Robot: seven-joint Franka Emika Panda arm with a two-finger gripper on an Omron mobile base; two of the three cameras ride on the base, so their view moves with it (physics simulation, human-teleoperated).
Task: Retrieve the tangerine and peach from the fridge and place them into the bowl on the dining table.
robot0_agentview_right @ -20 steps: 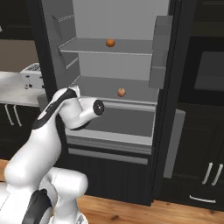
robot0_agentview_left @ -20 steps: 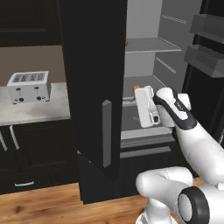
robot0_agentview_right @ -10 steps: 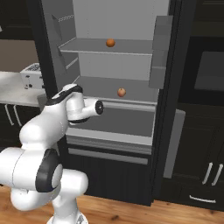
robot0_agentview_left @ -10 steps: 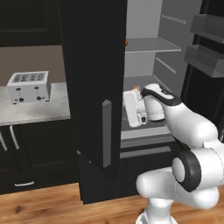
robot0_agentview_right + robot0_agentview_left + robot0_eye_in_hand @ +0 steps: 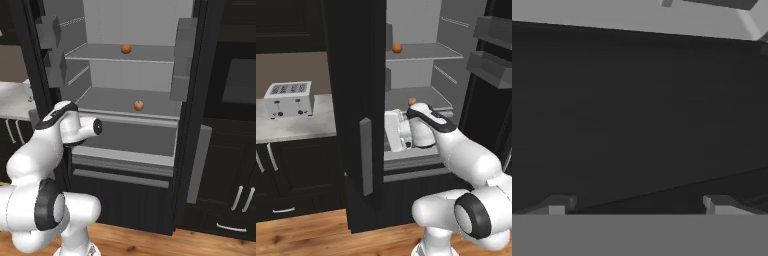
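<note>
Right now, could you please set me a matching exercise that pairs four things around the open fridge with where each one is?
Things:
1. tangerine
2. peach
3. toaster
4. gripper

Places:
A. on the grey counter left of the fridge
B. on the lower fridge shelf
C. open, close against a dark surface
D. on the upper fridge shelf

Pairs: 1-D, 2-B, 3-A, 4-C
</note>
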